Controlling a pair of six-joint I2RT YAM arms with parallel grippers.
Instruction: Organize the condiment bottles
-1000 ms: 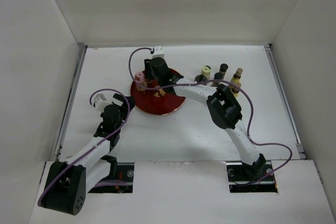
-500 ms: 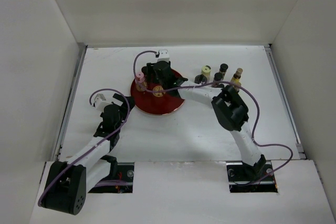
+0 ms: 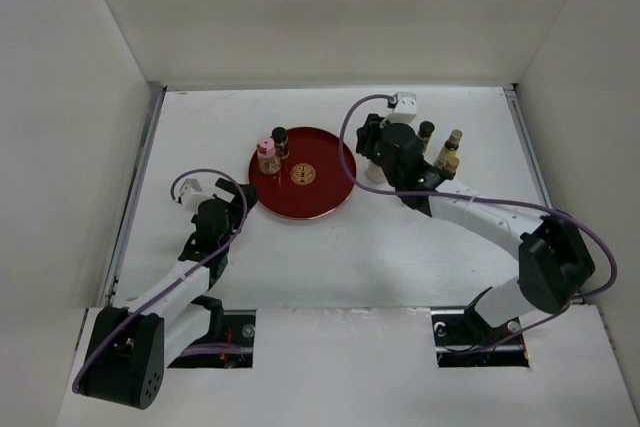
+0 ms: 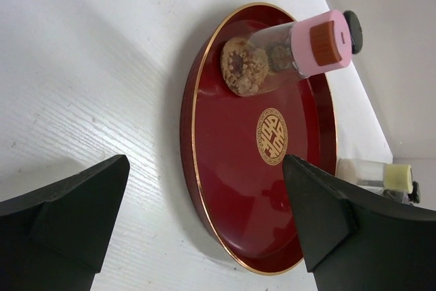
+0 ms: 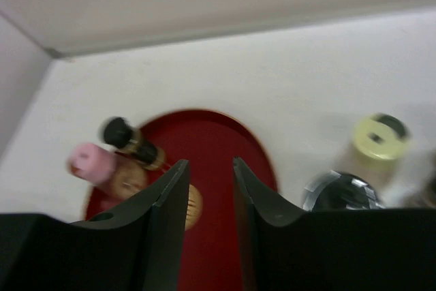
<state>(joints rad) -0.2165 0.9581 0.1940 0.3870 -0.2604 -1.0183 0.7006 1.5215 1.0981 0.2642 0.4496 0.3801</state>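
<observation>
The red tray [image 3: 318, 199] is seen at the middle of the table from the top view, and two condiment bottles are stood on it at its 11 o'clock rim: a pink-capped jar [image 3: 267, 153] and, touching or just beside it, a black-capped bottle [image 3: 280, 137]. The right gripper [image 5: 208, 172] is held off the tray's 3 o'clock edge, its fingers [image 5: 169, 202] drawn almost together with only a narrow slit left, and nothing is caught in it. In its wrist view the tray is framed through that slit, the two tray bottles are placed at about 10 o'clock of the fingertips, a cream-capped jar [image 5: 380, 133] at 2 o'clock and a dark-lidded jar [image 5: 334, 192] at 3 o'clock, both apart from the fingers. More bottles are grouped on the table beyond this gripper, toward the tray's 2 o'clock: a second black-capped bottle [image 3: 427, 130] and two tan-capped bottles [image 3: 456, 137]. The left gripper [image 4: 204, 168] is parked near the tray's 8 o'clock, its fingers spread wide and nothing held; the pink-capped jar is seen ahead of it at 1 o'clock, well apart.
</observation>
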